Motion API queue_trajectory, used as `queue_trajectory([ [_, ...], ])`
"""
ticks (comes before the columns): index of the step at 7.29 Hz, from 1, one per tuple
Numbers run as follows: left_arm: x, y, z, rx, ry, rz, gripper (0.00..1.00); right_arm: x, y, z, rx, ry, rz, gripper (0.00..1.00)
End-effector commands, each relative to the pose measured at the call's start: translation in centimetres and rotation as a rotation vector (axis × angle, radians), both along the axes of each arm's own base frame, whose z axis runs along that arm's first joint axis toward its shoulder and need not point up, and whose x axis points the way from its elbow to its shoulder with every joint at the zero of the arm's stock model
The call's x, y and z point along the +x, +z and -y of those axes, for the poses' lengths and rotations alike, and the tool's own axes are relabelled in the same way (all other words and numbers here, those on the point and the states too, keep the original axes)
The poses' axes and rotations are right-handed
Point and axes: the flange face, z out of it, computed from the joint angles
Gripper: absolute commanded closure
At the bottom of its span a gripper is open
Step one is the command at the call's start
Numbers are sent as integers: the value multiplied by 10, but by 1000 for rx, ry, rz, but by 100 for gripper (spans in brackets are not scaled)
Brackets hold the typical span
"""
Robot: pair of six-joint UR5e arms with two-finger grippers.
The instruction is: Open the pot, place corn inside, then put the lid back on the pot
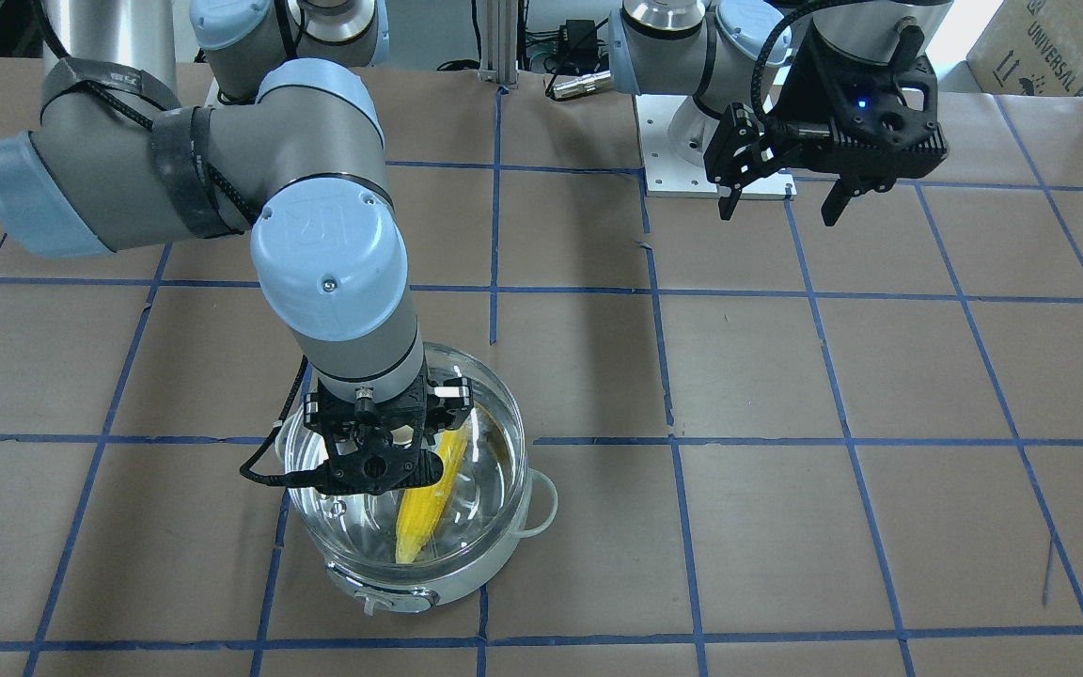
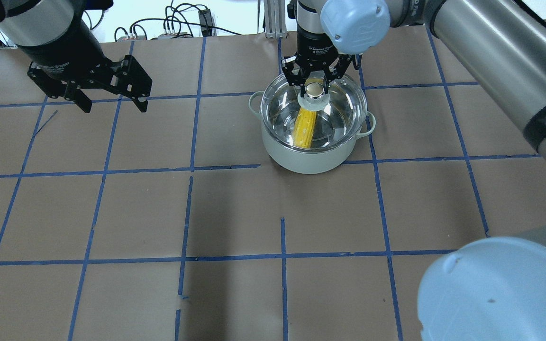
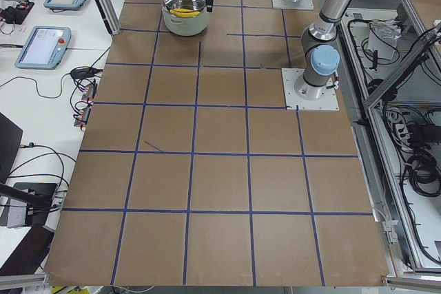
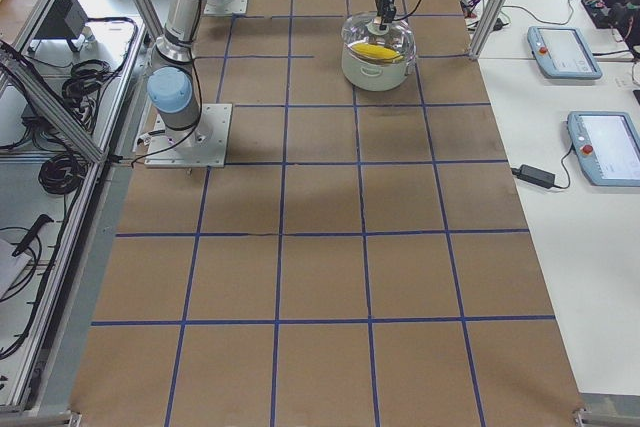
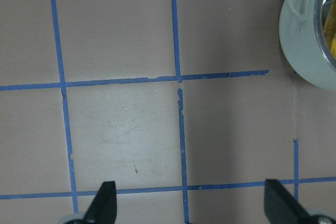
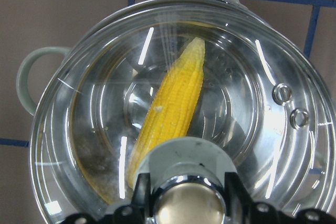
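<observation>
Bright, even overhead light throws soft shadows; glare streaks the lid (image 6: 239, 95).

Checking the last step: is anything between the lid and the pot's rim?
Nothing visible. The corn lies inside the pot, beneath the glass lid, whose knob the right gripper holds.

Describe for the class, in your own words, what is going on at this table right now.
The right gripper is down on the glass lid, with its fingers on either side of the lid's knob and apparently closed on it. The lid is held just above the pot, and the corn lies inside, visible through the glass. The left gripper hangs open and empty above the table, well away from the pot.
</observation>
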Motion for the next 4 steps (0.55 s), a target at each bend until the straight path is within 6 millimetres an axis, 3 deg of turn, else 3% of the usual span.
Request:
queue_trajectory([
  [1, 6, -5, 5, 23, 6, 6, 0, 0, -4, 2, -2, 1, 0, 76],
  [4, 8, -3, 9, 45, 14, 27, 0, 1, -12, 4, 10, 5, -1, 76],
])
